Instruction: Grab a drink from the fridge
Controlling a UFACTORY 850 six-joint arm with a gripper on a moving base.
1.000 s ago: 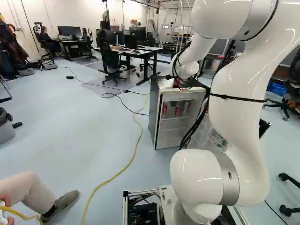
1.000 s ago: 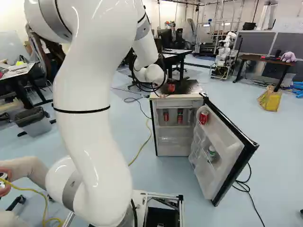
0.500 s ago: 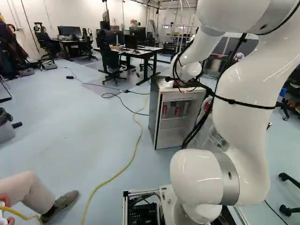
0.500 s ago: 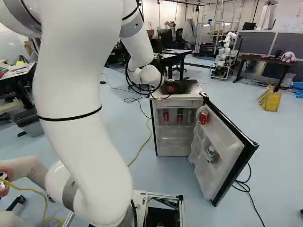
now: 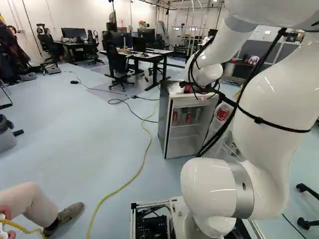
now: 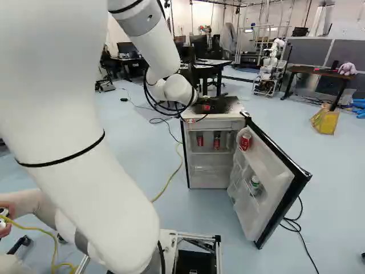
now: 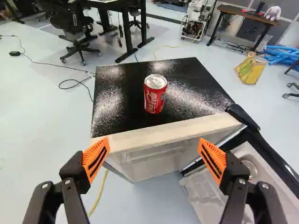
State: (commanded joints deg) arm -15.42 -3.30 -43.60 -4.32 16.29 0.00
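Drink cans (image 6: pixel 217 142) stand inside the fridge (image 6: pixel 214 125), centre of the right base view | door (image 6: pixel 276 177) swung wide, presumably for shelf access | gripper (image 7: pixel 154 159) apart, empty, probably spread for a can's width | red can (image 7: pixel 153 99) upright ahead, on glossy black fridge top (image 7: pixel 119 105) | pale blue floor (image 5: pixel 75 144); desk (image 5: pixel 158 52), upper middle of left base view

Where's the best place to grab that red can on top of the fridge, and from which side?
I'd grip the can around the middle of its body, one jaw each side, coming in level from the front over the pale edge of the fridge top. It stands upright, and its straight round wall should suit the open jaws.
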